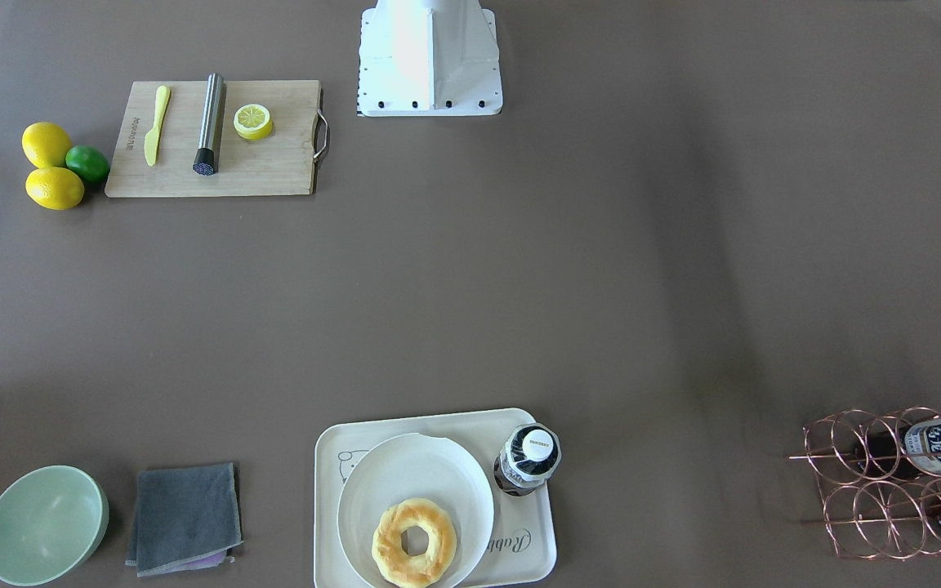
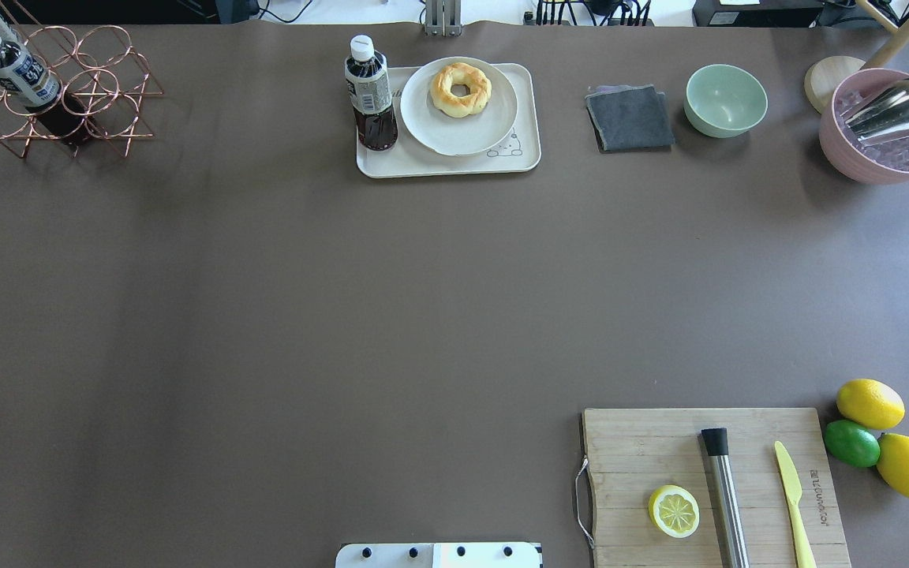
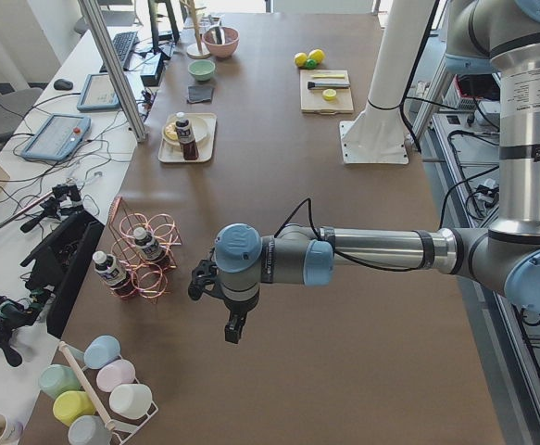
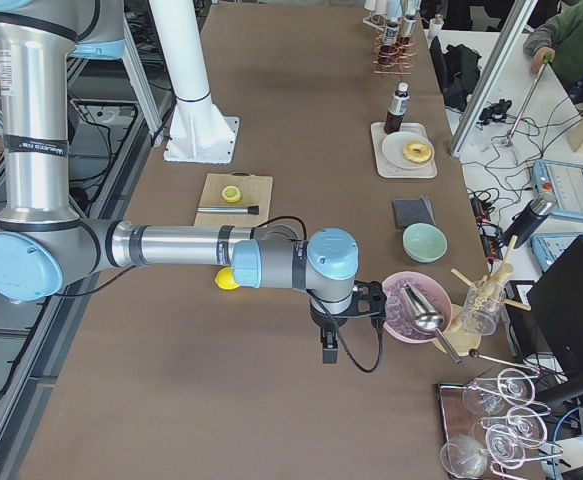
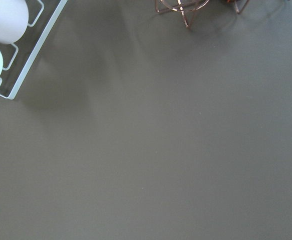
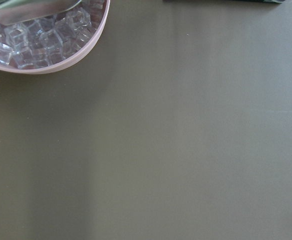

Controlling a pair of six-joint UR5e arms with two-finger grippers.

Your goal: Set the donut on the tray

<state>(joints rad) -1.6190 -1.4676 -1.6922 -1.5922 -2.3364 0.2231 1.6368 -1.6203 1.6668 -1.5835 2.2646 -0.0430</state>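
The donut [image 2: 461, 89] is a golden-yellow ring lying on a round white plate [image 2: 454, 134], which sits on the cream tray [image 2: 447, 164] at the table's far edge. It also shows in the front-facing view [image 1: 414, 543] on the tray [image 1: 438, 420]. My left gripper [image 3: 234, 332] hangs over bare table near the copper rack, far from the tray. My right gripper [image 4: 329, 352] hangs next to the pink ice bowl. Both show only in the side views, so I cannot tell if they are open or shut. Neither wrist view shows fingers.
A dark bottle [image 2: 370, 95] stands on the tray's left part. A copper rack [image 2: 44, 87] with bottles is far left. A grey cloth [image 2: 630, 118], green bowl [image 2: 725, 99] and pink ice bowl [image 2: 888, 134] are far right. A cutting board [image 2: 707, 489] with lemon half lies near right.
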